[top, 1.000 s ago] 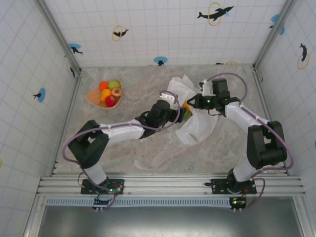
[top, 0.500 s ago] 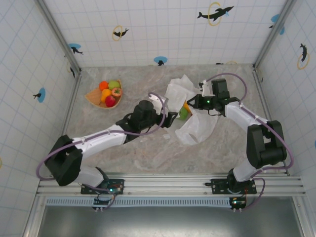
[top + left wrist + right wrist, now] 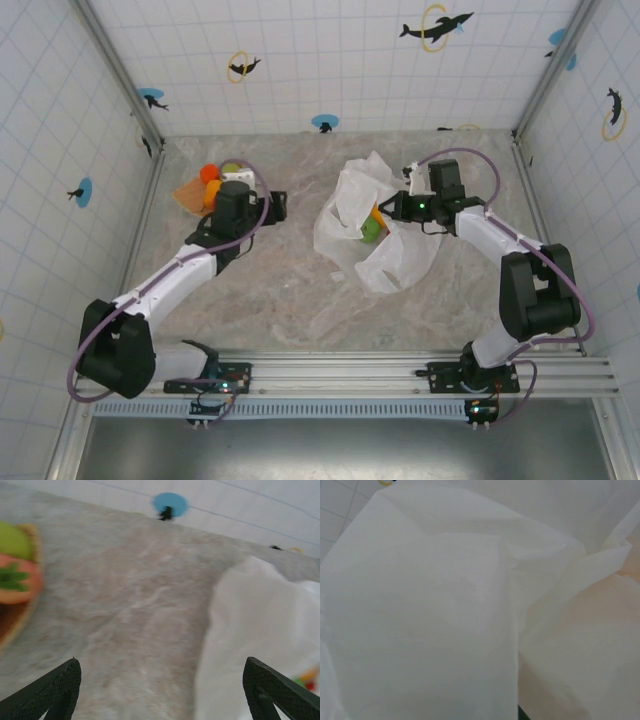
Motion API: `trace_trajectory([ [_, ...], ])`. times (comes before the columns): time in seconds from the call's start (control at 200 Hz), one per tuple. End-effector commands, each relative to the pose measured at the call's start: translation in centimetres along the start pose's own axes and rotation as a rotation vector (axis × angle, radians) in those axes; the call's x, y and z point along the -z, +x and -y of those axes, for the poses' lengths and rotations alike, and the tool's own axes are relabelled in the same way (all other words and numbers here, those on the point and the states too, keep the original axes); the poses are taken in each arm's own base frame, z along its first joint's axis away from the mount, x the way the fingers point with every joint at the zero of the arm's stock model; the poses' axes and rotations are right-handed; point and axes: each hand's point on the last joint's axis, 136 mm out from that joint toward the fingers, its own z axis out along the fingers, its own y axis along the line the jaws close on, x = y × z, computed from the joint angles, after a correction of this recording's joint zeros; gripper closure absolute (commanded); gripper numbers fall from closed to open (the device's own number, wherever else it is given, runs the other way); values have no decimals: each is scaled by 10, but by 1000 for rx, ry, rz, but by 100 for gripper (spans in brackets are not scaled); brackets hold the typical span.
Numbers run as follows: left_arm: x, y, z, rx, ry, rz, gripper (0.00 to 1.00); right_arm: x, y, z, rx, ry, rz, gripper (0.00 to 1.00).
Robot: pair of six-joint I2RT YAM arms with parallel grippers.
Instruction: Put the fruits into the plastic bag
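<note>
L fingers (image 3: 274, 206) spread, empty, by fruits (image 3: 210, 173) at 10 o'clock; R fingers (image 3: 388, 208) pinch plastic bag (image 3: 396, 266) rim. If rim slips, mouth collapses.

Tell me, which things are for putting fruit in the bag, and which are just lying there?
For the job:
small glossy toy fruits
crinkly translucent white plastic bag
orange-tan wedge-shaped tray

Just lying about:
round blue dolphin wall stickers
</note>
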Motion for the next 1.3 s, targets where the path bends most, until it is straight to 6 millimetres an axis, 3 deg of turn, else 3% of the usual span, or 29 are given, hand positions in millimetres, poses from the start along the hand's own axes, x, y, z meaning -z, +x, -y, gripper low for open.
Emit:
trace_trajectory([
  [0.0,-2,1,-51,75,-176,-20,14,0,3,5,-1,2,-3,100],
  [0.215,-9,-8,-116,148,-339,-28,14,-2,3,5,1,-1,-7,100],
  [0.435,-27,-13,-149,192,-402,-68,14,-3,5,6,-1,-5,-13,100],
  [0.51,-31,-5,-161,200,-425,-95,15,-3,6,7,0,-3,-13,100],
  [0.606,-37,6,-168,214,-422,-133,18,-3,6,8,-4,-1,-16,100],
  [0.641,-40,-8,-166,218,-407,-112,19,-4,6,8,-3,-2,-16,100],
  [0.916,-58,8,-176,245,-383,-174,25,-5,5,9,-7,-5,-16,100],
  [1.296,-77,15,-182,260,-365,-211,28,-4,5,9,-5,-2,-14,100],
])
